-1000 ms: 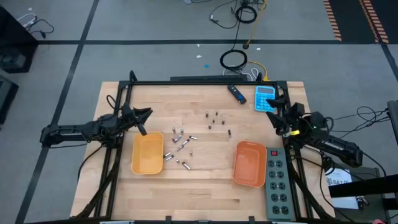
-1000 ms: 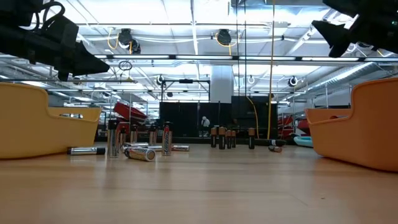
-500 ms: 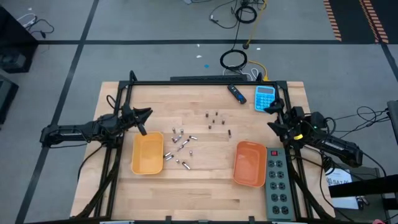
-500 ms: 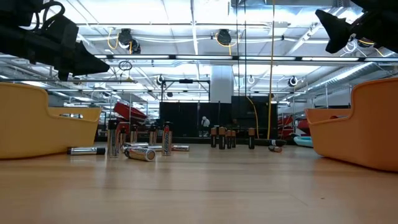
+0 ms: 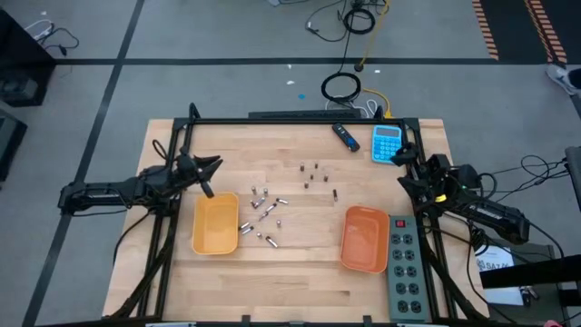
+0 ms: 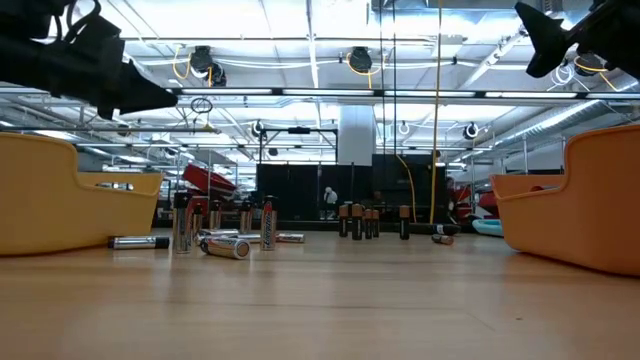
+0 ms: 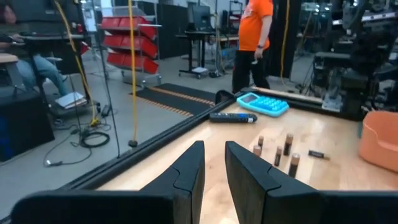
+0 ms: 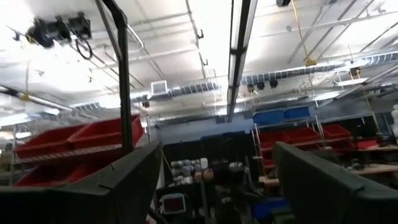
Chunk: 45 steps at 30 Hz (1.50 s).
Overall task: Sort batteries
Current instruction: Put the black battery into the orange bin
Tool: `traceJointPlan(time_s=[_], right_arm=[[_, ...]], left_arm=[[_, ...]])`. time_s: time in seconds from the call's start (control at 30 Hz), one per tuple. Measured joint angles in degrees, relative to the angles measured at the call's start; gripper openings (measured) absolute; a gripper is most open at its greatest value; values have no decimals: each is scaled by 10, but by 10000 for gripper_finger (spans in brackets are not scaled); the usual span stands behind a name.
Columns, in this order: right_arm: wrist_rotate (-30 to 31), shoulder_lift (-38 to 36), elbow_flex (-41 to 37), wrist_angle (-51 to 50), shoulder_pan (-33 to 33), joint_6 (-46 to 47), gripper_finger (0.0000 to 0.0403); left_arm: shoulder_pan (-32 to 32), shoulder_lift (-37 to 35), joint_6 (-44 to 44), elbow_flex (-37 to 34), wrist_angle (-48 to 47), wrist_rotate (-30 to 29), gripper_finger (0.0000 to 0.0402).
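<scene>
Our right gripper [image 5: 406,165] has pulled back, fingers wide; left gripper [image 5: 210,168] waits, fingers narrow. We think the batteries [image 5: 261,213] are small, hard, rolly: pinch mid-body.

table [image 5: 300,272]: showing pale, light-brown wood grain
left tray [image 5: 215,224]: showing yellow-orange
right tray [image 5: 364,239]: showing deeper orange
larger batteries [image 5: 261,214]: gleaming silvery-white
smaller batteries [image 5: 314,174]: looking dark, with copper-brown tops in the low view
calculator [image 5: 388,143]: showing bright blue
pen-like device [image 5: 345,135]: looking dark with a blue tip
power strip [image 5: 404,263]: showing grey-green with dark sockets
person's shirt [image 7: 259,12]: glowing orange
</scene>
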Motion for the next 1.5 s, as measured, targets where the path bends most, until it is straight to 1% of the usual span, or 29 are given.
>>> traceJointPlan(time_s=[0.13, 0.23, 0.37, 0.47, 0.57, 0.7, 0.8, 0.87, 1.0, 1.13, 1.3, 1.33, 1.4, 1.5], right_arm=[[1, 0, 0, -10, 0, -1, 297], [1, 0, 0, -16, 0, -19, 297], [5, 0, 0, -25, 0, -21, 297], [7, 2, 0, 20, 0, -42, 297], [55, 2, 22, 4, 0, -31, 297], [51, 19, 55, -67, 0, -96, 297], [52, 40, 57, -52, 0, -135, 297], [46, 52, 57, -29, 0, -123, 297], [43, 55, 57, -8, 0, -54, 297], [19, 56, 57, -2, 0, -70, 297], [17, 57, 57, 2, 0, -60, 297], [17, 59, 59, -9, 0, -61, 297], [17, 69, 75, -65, 1, -83, 297], [28, 105, 112, -142, 1, -113, 297]], left_arm=[[0, 0, -3, 0, 29, -11, 74], [0, 0, -26, 0, 36, -12, 74], [0, 2, -35, 3, 30, -1, 74], [0, 9, -40, 18, 20, 1, 74], [0, 21, -42, 37, 7, 2, 74], [0, 45, -34, 66, 3, 3, 74], [0, 61, -26, 86, 11, -3, 74], [0, 70, -26, 101, 15, -6, 74], [0, 83, -33, 129, 18, -6, 74], [-1, 112, -51, 165, 16, -6, 74], [-1, 173, -61, 219, -1, -13, 74], [-1, 188, -61, 227, -2, -17, 74], [-1, 215, -61, 244, 1, -21, 74], [-1, 249, -65, 264, 1, -22, 74]])
